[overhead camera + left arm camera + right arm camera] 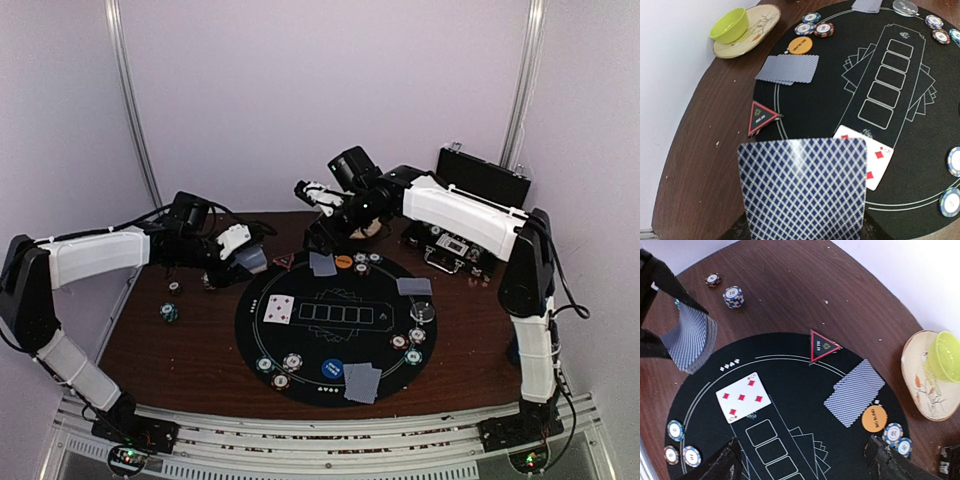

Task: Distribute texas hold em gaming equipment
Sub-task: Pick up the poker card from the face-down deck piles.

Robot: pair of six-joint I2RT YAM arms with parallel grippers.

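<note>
The right claw [802, 452] is held wide open above the black round mat [790, 365], and nothing is gripped between its fingers [725, 465]. Just ahead of it, a pair of face-down cards [855, 392] is laid overlapping on the mat. An orange disc [874, 418] is seen just beside that pair, and striped chips [897, 434] are stacked next to the disc. Further ahead, a red triangle marker [822, 345] is set at the mat's edge. A face-up diamond card [742, 397] is placed ahead of the claw, towards its other finger.

The left claw [238, 256] is closed on a deck of blue-backed cards [802, 190], which is held clear of the table with its patterned back turned to the wrist camera. The diamond card is partly hidden just beyond this deck, and the triangle marker is found ahead of the claw to one side. A green bowl [730, 25] on its plate [762, 25] is seen far ahead, off the mat.
</note>
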